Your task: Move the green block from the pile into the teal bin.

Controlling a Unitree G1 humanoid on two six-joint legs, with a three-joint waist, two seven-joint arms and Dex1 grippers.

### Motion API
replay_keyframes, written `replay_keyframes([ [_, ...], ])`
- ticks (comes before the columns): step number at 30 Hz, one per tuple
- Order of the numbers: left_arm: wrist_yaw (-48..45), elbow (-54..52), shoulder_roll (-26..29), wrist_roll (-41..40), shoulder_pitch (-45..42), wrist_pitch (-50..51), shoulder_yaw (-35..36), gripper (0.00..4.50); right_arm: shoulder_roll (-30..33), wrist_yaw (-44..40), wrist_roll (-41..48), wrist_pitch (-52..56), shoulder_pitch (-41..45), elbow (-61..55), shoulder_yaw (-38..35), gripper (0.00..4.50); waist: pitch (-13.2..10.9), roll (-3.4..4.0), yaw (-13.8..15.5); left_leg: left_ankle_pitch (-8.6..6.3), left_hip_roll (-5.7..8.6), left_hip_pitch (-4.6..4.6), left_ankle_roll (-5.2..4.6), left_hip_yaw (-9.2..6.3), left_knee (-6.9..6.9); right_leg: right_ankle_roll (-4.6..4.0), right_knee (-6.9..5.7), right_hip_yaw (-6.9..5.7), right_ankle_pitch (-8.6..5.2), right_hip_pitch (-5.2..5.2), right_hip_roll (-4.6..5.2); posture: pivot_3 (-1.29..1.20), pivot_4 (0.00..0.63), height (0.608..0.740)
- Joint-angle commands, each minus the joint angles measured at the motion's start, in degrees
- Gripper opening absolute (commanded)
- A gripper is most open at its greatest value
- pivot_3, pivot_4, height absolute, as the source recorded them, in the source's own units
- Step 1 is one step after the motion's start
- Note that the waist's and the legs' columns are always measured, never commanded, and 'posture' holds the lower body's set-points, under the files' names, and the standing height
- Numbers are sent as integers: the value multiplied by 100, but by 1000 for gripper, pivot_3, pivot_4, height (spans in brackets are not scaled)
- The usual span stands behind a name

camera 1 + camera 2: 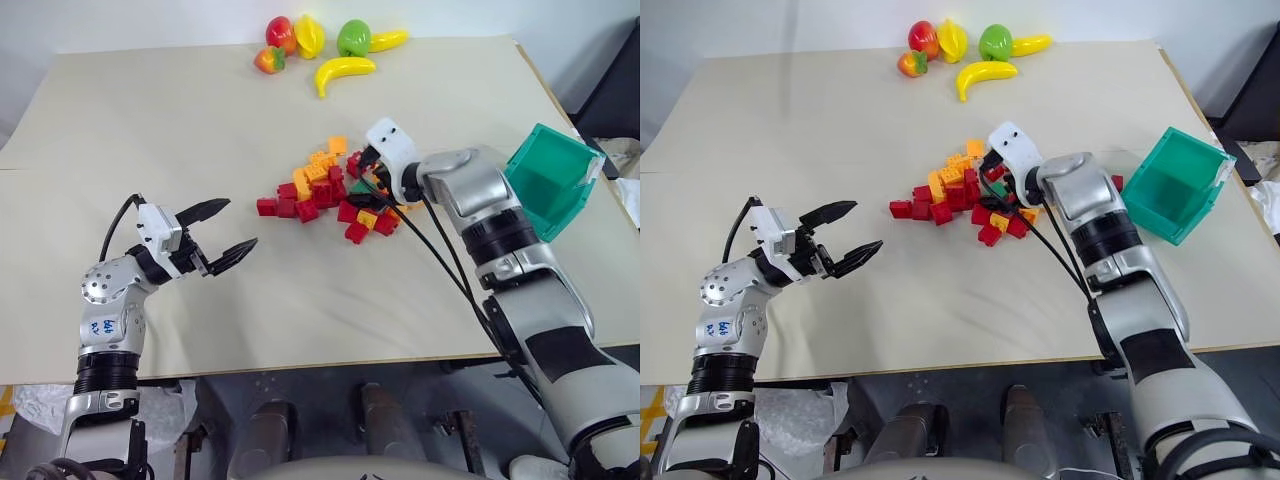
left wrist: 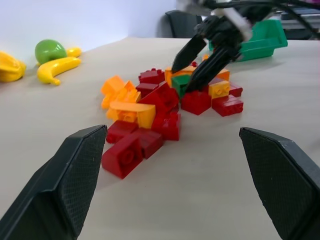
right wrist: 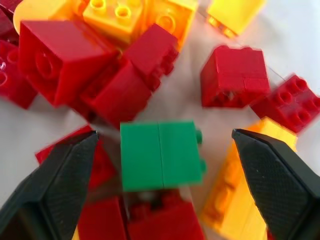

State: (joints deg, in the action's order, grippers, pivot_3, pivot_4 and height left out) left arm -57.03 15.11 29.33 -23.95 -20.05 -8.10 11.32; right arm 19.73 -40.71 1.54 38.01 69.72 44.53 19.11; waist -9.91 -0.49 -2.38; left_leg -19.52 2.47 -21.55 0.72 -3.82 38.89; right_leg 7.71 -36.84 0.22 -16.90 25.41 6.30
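Right claw spread open over the green block in the pile; left claw open and empty at the lower left.

In the right wrist view the green block [image 3: 160,155] lies between the right claw's [image 3: 162,192] two black fingers [image 3: 55,185], which stand wide apart on either side of it and do not touch it; red and orange bricks crowd around it. In the head view the pile [image 1: 325,190] sits at the middle of the table [image 1: 200,120], with the right claw reaching into its right edge. The teal bin [image 1: 550,180] stands at the right of the frame, well apart from the pile. The left claw [image 1: 222,232] hovers open at the lower left, holding nothing. Toy fruit [image 1: 345,72] lies at the top centre.
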Motion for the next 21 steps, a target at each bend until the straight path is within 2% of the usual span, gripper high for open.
replay_keyframes([
  [1,97,-295,45,-100,123,-1,149,4500,-130,-174,-316,-339,362,683,70,4473,0,0,-30,0,0,0,0,0,1,0,-1,0,0,0,0,0,150,740],
  [2,123,-337,53,-102,173,-2,165,4500,-206,-261,-418,-419,496,921,136,4473,0,0,-38,0,0,0,0,-1,1,0,-2,-1,0,0,1,0,150,740],
  [5,206,-430,52,-109,259,-2,188,4500,-340,-635,-661,-538,818,1435,284,3899,0,0,-76,0,0,0,0,-2,2,0,-5,-1,0,-1,1,0,150,740],
  [9,233,-443,59,-108,275,-4,196,4500,-351,-886,-838,-679,1009,1667,304,2534,0,1,-80,0,0,0,1,-5,1,0,-5,-3,0,0,2,0,150,740],
  [11,236,-446,63,-106,275,-2,200,4500,-337,-968,-918,-724,1069,1722,287,2000,0,1,-85,0,2,0,1,-5,2,0,-5,-2,0,0,3,0,150,740],
  [16,155,-354,107,-61,111,-4,137,4500,-151,-1221,-952,-766,1156,1396,123,2006,-2,3,-88,0,0,0,2,-4,1,0,-5,-2,0,1,2,0,150,740],
  [21,156,-482,53,72,-200,189,-169,4500,337,-1506,-695,-670,977,276,-310,2006,-3,5,-74,0,2,-7,2,-5,3,0,-4,-3,0,5,3,0,150,740],
])
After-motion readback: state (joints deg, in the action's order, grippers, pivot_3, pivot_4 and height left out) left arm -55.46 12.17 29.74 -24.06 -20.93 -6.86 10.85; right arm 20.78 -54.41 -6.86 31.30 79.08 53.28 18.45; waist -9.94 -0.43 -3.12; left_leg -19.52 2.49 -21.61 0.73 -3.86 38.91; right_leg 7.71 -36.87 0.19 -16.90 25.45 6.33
